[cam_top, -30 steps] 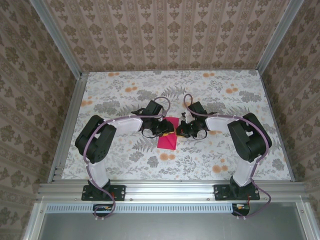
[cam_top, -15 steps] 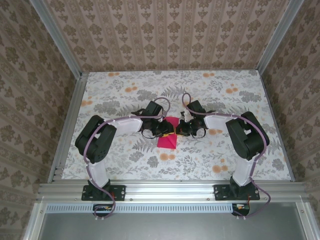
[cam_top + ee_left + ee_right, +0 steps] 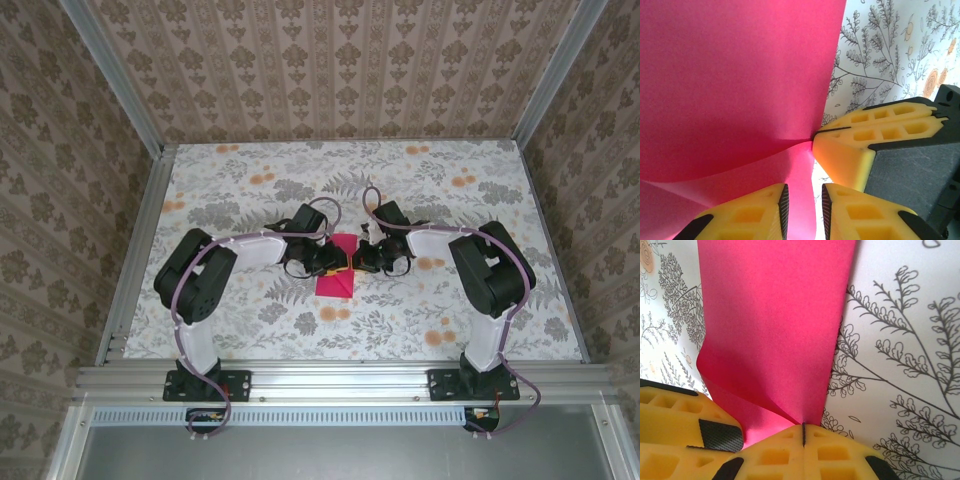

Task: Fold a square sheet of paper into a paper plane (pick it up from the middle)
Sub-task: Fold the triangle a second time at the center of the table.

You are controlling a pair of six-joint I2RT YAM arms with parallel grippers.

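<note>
— Where now?
— Square sheet of paper (image 3: pixel 335 282) at mid-worktop (image 3: pixel 450 200), one flap curled up. Right tool (image 3: pixel 803 427) clamped tight on its edge; left tool (image 3: pixel 805 192) slightly apart around the neighbouring edge, not pinching.
— Risk?
— Probably a tear or crooked crease if pulled against that single pinch; possibly slipping off the thin edge.
</note>
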